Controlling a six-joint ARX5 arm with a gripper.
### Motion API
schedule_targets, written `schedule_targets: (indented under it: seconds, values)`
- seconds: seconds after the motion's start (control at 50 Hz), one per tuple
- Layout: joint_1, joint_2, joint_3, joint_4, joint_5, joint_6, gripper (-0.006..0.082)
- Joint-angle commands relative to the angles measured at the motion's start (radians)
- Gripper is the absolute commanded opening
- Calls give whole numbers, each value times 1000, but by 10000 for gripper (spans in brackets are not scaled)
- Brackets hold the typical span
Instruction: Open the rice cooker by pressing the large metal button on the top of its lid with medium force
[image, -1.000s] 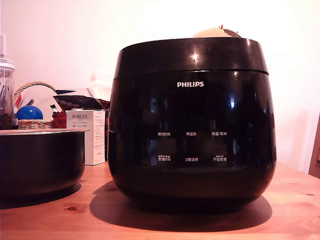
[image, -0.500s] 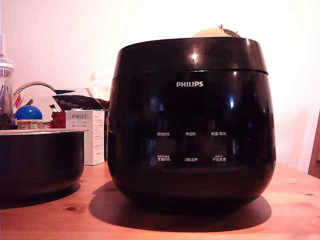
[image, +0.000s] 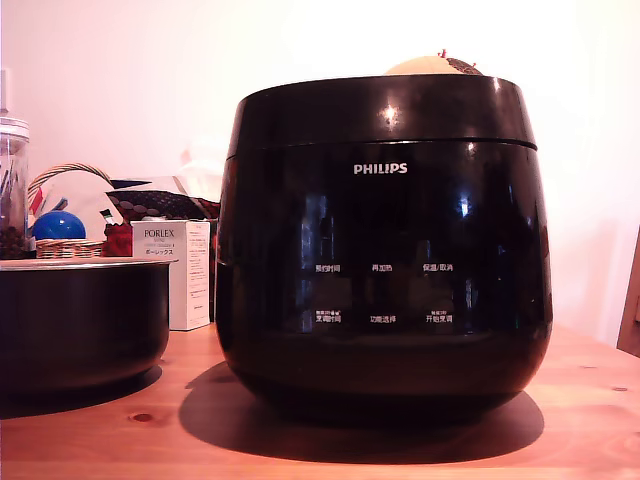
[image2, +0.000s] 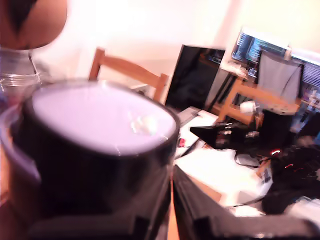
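Rice cooker (image: 383, 245) sits dead centre of the exterior view on the wooden tabletop (image: 590, 420), PHILIPS logo and label rows facing the camera, lid (image: 380, 110) shut flush on the body. I can't see the button from here since it's up on top, out of sight at this low angle. Lower left of the frame there's a dark pot (image: 80, 325) with a silvery rim, and behind it a white box (image: 185, 270) and a basket (image: 65, 215) with a blue ball, all well apart from the cooker.

In the wrist view the cooker's top (image2: 97, 117) fills the left side, blurry, so I reckon I'm coming in from above to line up the press. As for the end effector (image2: 170, 220), only dark blurred bits show at the bottom edge, and I can't tell if it's wide or narrow.
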Motion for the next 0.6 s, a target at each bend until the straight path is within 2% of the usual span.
schedule_targets:
  seconds: [0.0, 0.06, 0.1, 0.12, 0.16, 0.18, 0.34, 0.58]
  values:
    - [-43, 71, 26, 15, -35, 66, -19]
    - [-89, 134, 57, 31, -71, 125, -19]
    - [-119, 168, 72, 53, -93, 125, -19]
    - [-133, 187, 78, 62, -105, 178, -19]
    - [-166, 223, 95, 80, -121, 185, -19]
    - [-179, 237, 101, 87, -146, 224, -19]
    - [-293, 359, 151, 158, -238, 293, -19]
    - [-402, 506, 201, 264, -325, 368, -19]
